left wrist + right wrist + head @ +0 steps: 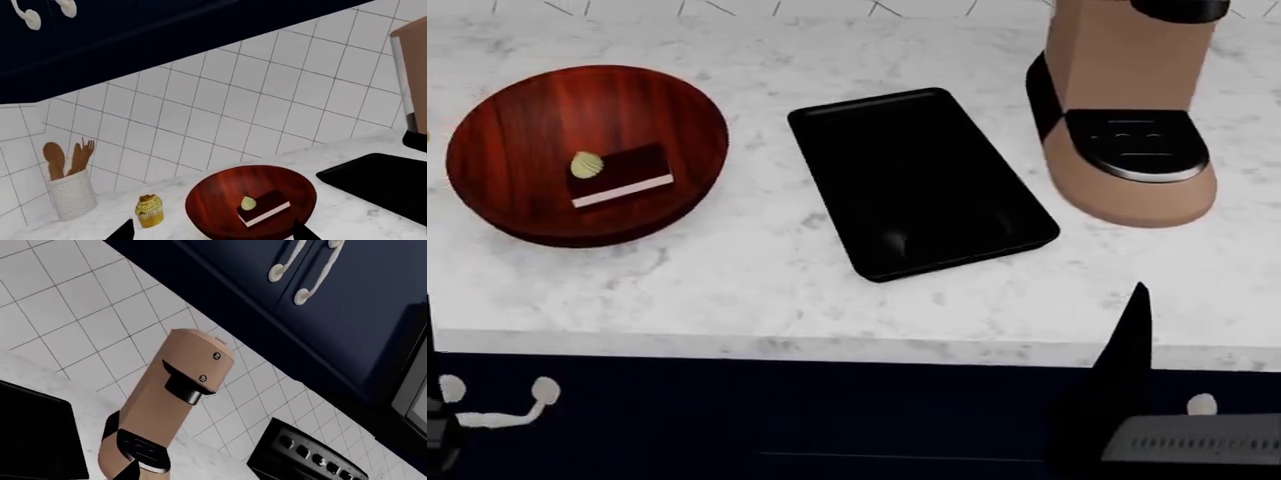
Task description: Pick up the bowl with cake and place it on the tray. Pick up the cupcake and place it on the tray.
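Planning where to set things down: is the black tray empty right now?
Empty: the tray shows only bare glossy black surface in the head view.

All I see of my robot is matte black, bar a light grey ribbed part lower right in the head frame: pointed fingertips (123, 230) low in the left wrist frame, and a tapered blade-like finger (1126, 345) lower right in the head frame.

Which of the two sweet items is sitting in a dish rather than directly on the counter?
The cake, the dark chocolate slice, lies inside the bowl. The yellow cupcake stands directly on the marble counter.
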Available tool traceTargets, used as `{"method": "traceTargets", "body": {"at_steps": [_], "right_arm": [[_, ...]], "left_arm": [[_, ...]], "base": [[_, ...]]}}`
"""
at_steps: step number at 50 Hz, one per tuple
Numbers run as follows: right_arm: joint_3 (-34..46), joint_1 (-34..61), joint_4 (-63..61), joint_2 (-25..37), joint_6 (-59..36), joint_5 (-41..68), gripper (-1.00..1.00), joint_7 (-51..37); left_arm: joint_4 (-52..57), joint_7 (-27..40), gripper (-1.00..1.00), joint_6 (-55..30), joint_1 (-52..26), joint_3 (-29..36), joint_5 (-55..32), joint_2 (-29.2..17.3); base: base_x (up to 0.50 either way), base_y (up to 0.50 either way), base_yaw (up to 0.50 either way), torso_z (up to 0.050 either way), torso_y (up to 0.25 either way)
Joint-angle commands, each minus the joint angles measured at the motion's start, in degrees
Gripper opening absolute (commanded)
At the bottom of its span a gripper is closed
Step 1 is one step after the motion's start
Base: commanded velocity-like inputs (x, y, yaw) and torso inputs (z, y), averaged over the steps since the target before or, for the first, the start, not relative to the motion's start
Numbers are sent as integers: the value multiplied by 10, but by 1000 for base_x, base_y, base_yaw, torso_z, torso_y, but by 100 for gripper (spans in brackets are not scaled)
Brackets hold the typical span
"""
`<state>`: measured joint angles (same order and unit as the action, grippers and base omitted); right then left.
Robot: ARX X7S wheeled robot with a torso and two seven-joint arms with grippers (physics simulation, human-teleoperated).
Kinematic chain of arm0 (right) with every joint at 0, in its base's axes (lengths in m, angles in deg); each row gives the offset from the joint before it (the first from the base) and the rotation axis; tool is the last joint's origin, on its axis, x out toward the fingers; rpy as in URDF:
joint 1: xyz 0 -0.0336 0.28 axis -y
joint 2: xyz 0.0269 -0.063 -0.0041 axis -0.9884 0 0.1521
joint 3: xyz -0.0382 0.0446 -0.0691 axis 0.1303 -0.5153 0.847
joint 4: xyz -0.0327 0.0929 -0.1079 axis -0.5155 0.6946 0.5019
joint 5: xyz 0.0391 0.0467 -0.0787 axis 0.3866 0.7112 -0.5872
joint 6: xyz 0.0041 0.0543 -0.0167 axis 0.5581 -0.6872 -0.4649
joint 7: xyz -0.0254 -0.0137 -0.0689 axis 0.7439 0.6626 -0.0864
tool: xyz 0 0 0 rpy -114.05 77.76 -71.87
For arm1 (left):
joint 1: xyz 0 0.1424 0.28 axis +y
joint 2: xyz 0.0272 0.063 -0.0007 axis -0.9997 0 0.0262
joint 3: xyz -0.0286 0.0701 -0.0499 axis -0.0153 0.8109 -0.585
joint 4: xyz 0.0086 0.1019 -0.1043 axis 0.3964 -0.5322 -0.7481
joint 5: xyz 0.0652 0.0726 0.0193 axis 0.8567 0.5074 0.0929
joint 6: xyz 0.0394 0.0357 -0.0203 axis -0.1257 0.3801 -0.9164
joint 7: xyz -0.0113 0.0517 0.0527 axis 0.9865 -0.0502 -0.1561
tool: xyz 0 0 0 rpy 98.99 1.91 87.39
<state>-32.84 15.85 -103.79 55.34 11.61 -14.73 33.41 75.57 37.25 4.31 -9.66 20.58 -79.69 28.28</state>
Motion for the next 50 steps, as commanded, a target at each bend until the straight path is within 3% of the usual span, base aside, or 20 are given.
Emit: {"method": "traceTargets", "body": {"at_steps": [1,46,50], "right_arm": [[3,-5,-8,7,1,-5,100,1],[27,-9,-21,20,6,-26,100,3],[37,4,-33,22,-23,-36,100,15]], "left_arm": [[14,6,100,-8,1,8,-5,-4],[1,18,100,3,-2,15,-9,-19],[0,20,100,-2,-7,14,-10,-22]], "base": [[0,500,0,0,0],[0,500,0,0,0],[0,0,0,0,0]]}}
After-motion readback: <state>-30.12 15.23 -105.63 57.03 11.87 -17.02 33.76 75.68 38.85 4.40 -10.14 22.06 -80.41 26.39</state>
